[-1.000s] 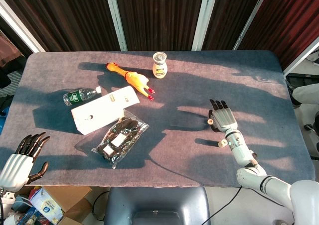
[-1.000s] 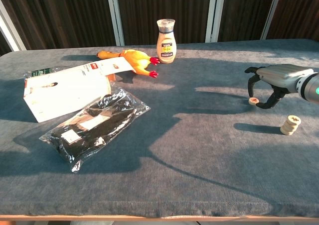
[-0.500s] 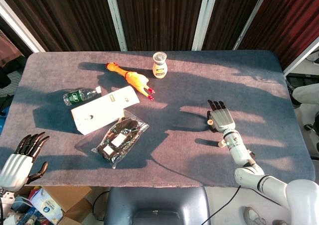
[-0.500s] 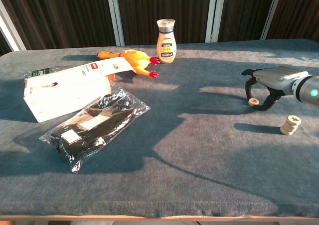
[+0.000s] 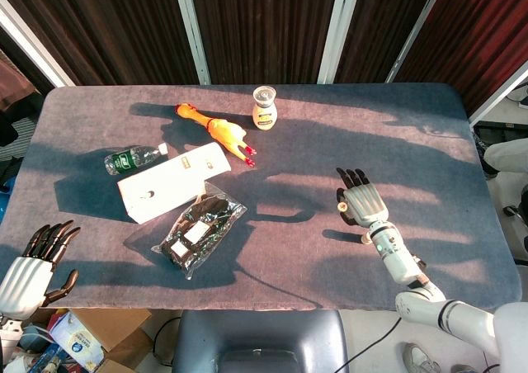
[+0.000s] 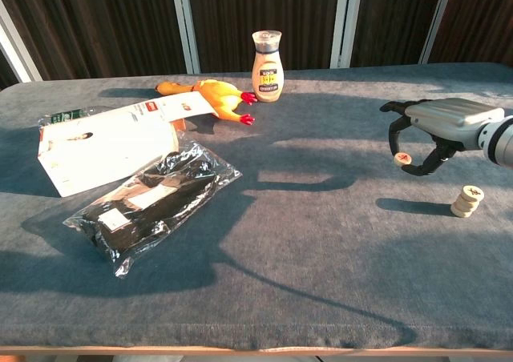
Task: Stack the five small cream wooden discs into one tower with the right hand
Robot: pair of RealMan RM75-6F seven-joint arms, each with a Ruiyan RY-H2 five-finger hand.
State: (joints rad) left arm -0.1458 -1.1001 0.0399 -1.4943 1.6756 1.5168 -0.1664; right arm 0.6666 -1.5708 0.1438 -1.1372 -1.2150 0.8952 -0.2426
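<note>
The right robot hand (image 6: 425, 134) hangs above the table (image 6: 321, 282) with its fingers (image 6: 394, 135) curled down. It pinches one small cream disc (image 6: 403, 158) between thumb and finger, and the disc is lifted off the cloth. A short tower of discs (image 6: 466, 201) stands on the table just beside this robot hand, on the side nearer the robot. Far off to the other side lie a white box (image 6: 104, 146), a black bag (image 6: 152, 202), a rubber chicken (image 6: 212, 96) and a sauce bottle (image 6: 267, 55). The left robot hand (image 5: 33, 262) hovers over the table's near left corner, fingers spread, holding nothing.
</note>
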